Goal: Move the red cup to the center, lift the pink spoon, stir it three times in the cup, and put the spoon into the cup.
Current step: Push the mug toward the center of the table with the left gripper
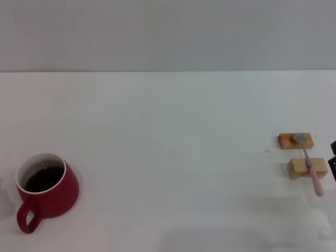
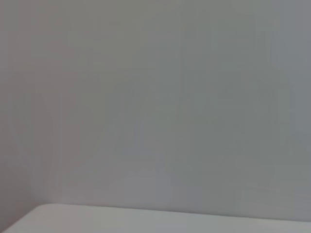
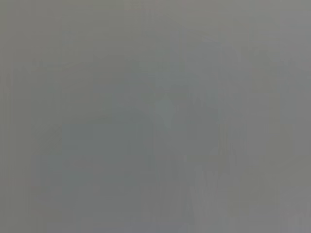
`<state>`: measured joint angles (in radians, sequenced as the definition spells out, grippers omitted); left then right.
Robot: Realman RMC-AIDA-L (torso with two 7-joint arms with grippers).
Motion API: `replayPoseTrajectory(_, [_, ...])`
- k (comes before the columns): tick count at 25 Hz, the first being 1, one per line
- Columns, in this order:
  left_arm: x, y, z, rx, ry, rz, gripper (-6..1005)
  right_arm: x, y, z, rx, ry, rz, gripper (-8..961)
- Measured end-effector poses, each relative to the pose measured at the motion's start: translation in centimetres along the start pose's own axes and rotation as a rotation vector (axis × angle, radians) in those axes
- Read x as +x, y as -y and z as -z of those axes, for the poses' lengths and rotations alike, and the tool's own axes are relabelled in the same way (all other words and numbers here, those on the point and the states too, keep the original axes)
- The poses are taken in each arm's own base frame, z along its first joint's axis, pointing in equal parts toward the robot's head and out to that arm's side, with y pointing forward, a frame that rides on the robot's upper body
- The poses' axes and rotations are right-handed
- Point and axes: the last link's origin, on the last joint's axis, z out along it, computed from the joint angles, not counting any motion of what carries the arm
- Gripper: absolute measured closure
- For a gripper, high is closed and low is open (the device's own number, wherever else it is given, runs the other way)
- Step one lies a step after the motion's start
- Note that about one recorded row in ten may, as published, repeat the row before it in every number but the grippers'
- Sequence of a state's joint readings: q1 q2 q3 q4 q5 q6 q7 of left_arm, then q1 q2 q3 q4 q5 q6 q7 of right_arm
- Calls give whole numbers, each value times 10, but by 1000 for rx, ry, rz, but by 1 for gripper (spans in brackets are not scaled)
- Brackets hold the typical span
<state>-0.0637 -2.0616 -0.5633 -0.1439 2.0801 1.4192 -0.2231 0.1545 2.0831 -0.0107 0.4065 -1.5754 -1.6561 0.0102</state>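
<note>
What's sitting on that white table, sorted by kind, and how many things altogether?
Red cup: 1
Pink spoon: 1
Wooden blocks: 2
Total: 4

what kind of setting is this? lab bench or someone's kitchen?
Probably a staged lab tabletop, not a kitchen: a bare white table against a plain grey wall, with only the red cup of dark liquid at the robot's left and the pink spoon propped across two wooden blocks at its right.
</note>
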Motion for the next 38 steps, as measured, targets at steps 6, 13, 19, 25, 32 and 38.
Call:
replayPoseTrajectory(6, [-2,-4,-3,-28,15,-4,1001,0,1,2,5,0,1,319])
replayPoseTrajectory(13, [-3,-11,-6,-59,22,0,1001,-2,2,3,10,9,2,318])
replayPoseTrajectory(19, [-4,-18,-8,-92,28,9,1001,-2,4,2,14,11,6,319])
replayPoseTrajectory(25, [-5,-26,-10,-124,30,17,1001,-2,4,0,14,9,8,318])
replayPoseTrajectory(32, [-5,-29,-9,-143,35,19,1001,-1,4,-1,10,8,10,318])
replayPoseTrajectory(38, [-5,-32,-9,-157,31,22,1001,-1,3,-1,7,8,7,319])
